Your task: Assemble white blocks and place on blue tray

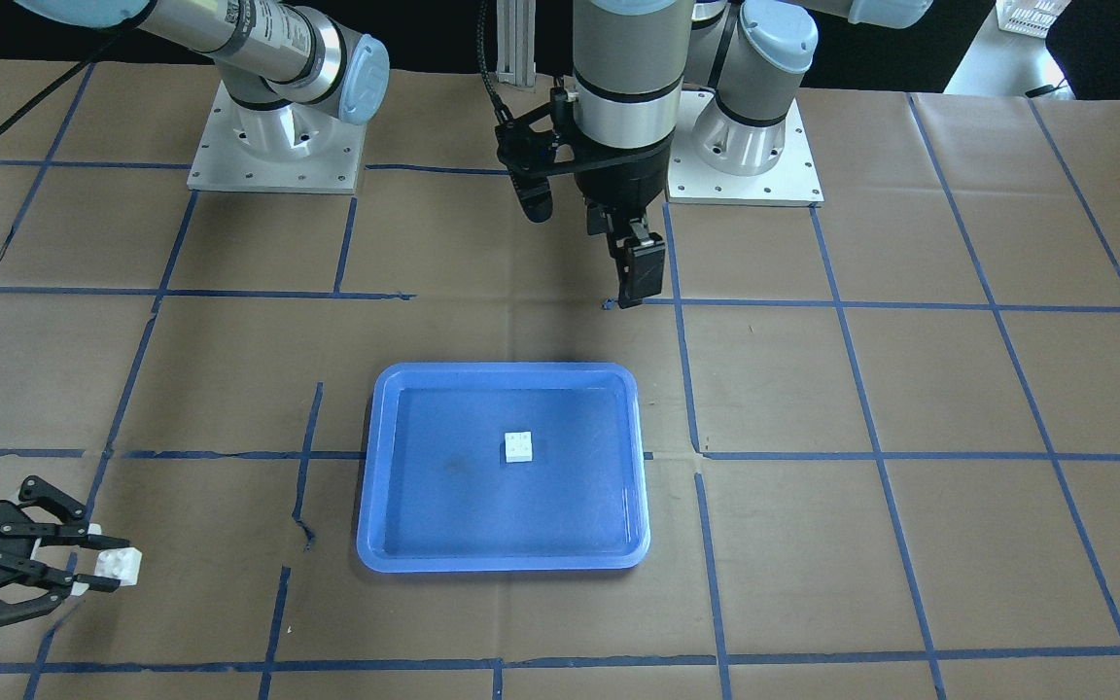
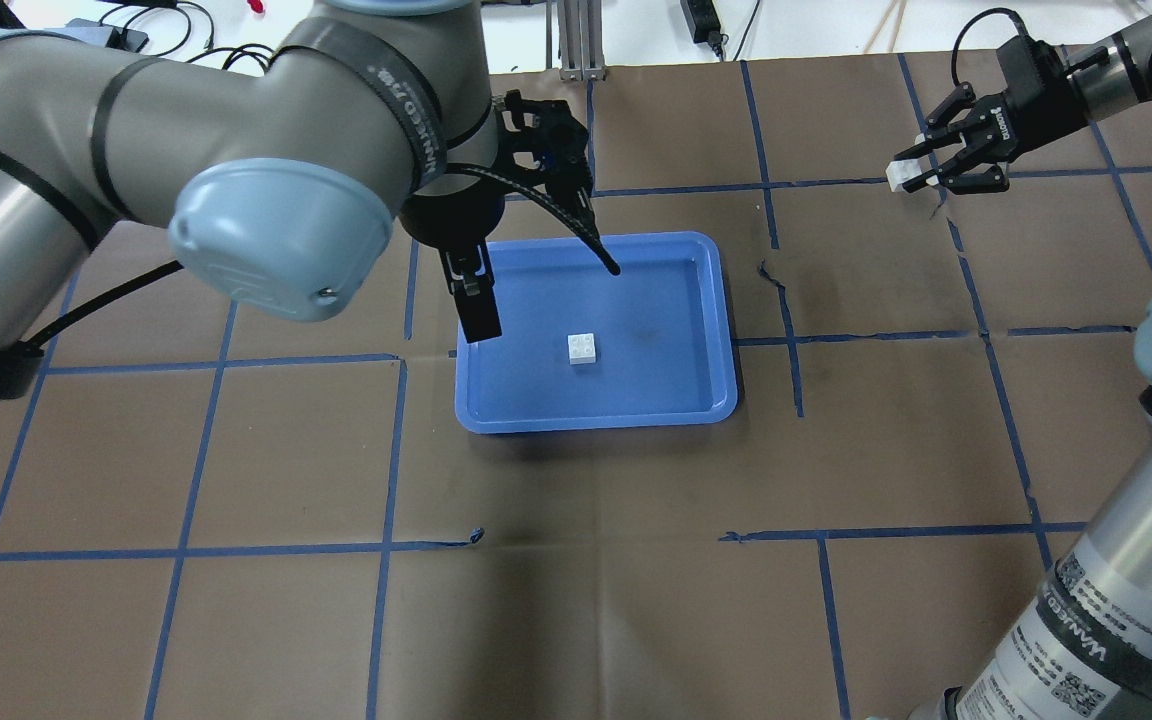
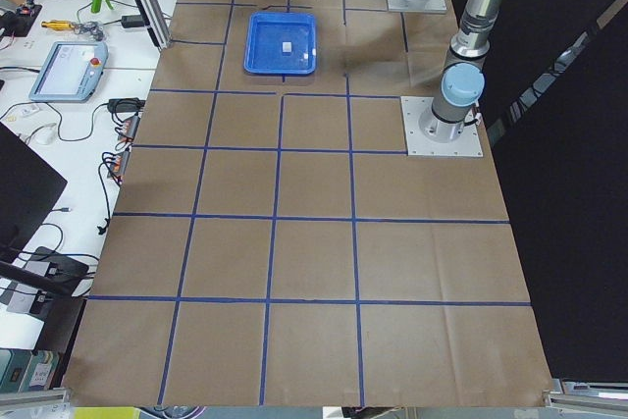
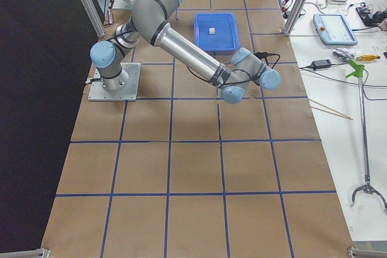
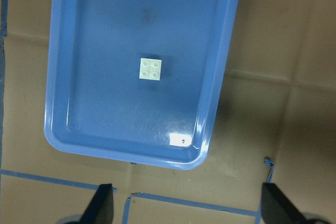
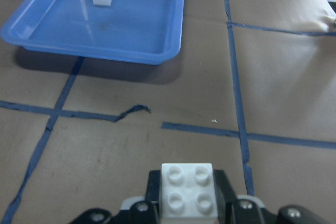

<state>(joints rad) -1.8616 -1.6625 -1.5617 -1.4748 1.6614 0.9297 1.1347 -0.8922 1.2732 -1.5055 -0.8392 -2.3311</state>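
The right claw (image 1: 105, 564) is clenched on one white block (image 1: 121, 565), which sits pinched between the two fingertips with its four studs facing up; the right wrist view shows this held block (image 6: 189, 190) close to the lens, square to the fingers; the claw reaches out sideways over the brown-papered tabletop (image 1: 910, 389), well apart from the blue tray (image 1: 507, 370), off towards the tabletop's far corner on the robot's right side. The left claw (image 1: 640, 277) hangs pointing down with its jaws spread and nothing between them; its wrist camera shows the two fingers (image 5: 102, 205) wide apart at the bottom of the view; it hovers above the tabletop just beside the tray's edge nearest the robot. The second white block (image 1: 519, 447) lies alone near the middle of the tray's floor, studs up, touching neither claw; blue tape lines (image 1: 842, 306) cross the paper in a grid around the tray.
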